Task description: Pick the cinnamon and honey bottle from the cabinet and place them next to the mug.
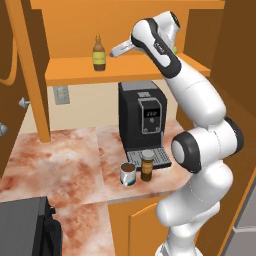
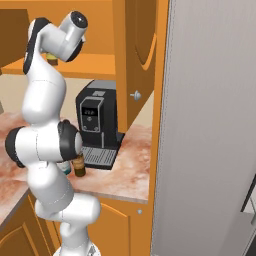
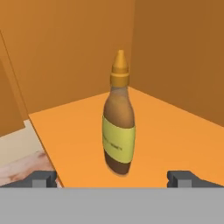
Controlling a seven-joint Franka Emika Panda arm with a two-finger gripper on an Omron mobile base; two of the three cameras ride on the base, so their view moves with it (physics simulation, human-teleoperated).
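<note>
While the cinnamon (image 1: 147,165) already stands beside the mug (image 1: 128,174) near the counter's front edge, the honey bottle (image 3: 118,127) waits on the cabinet (image 1: 125,67) shelf, the gripper (image 3: 113,178) spread wide, empty.

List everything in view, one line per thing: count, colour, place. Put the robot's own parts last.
honey bottle: one, amber-brown with yellowish label, upright on the cabinet shelf.
cabinet: one, orange, on the wall above the counter, door open.
cinnamon: one jar, dark brown with tan label, on the counter right beside the mug.
mug: one, pale grey, brown inside, on the counter in front of the coffee machine.
coffee machine: one, black, on the counter under the shelf.
counter: one, reddish marbled.
wall socket: one, grey, left of the coffee machine.
arm: one, white with dark joints, reaching up to the shelf.
gripper: one, open, facing the honey bottle.
</note>
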